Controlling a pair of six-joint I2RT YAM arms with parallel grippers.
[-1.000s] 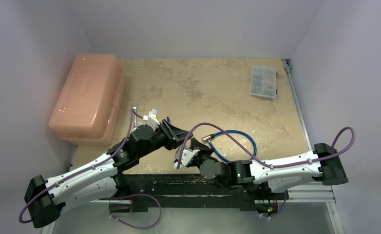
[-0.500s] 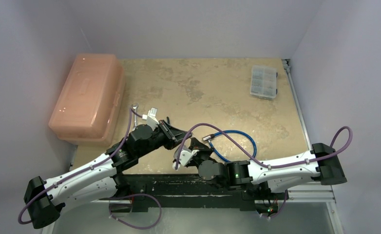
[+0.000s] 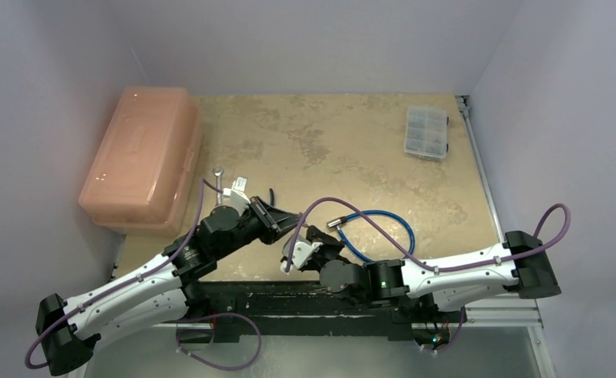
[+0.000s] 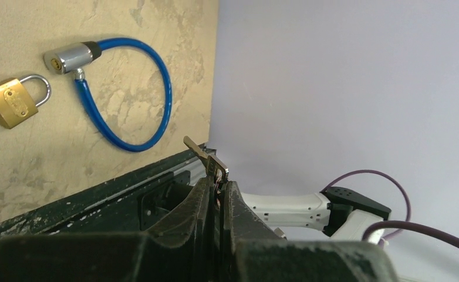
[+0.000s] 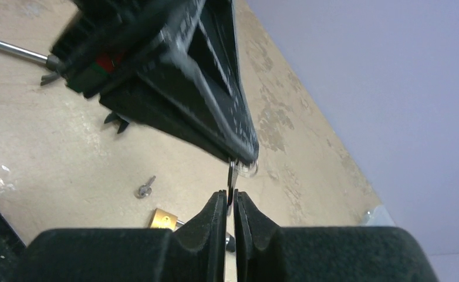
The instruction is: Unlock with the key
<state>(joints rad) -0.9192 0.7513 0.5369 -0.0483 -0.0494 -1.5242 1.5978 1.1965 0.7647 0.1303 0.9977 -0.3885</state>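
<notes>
My left gripper (image 4: 216,182) is shut on the key (image 4: 201,151), whose thin silvery blade sticks out past the fingertips. In the right wrist view the same key (image 5: 231,176) hangs down from the left gripper into my right gripper (image 5: 230,198). The right jaws stand a narrow gap apart around the blade. The two grippers meet tip to tip above the near middle of the table (image 3: 295,228). A small brass padlock (image 4: 10,101) lies flat on the table, also seen low in the right wrist view (image 5: 164,218).
A blue cable lock (image 3: 399,228) loops beside the padlock. A second small key (image 5: 145,188) lies on the table. An orange toolbox (image 3: 139,157) stands at the left, with a wrench (image 3: 220,177) next to it. A clear parts box (image 3: 427,131) sits at the back right.
The left jaws closed on the key and the left arm drew slightly left. The right jaws, shut before, have parted a little.
</notes>
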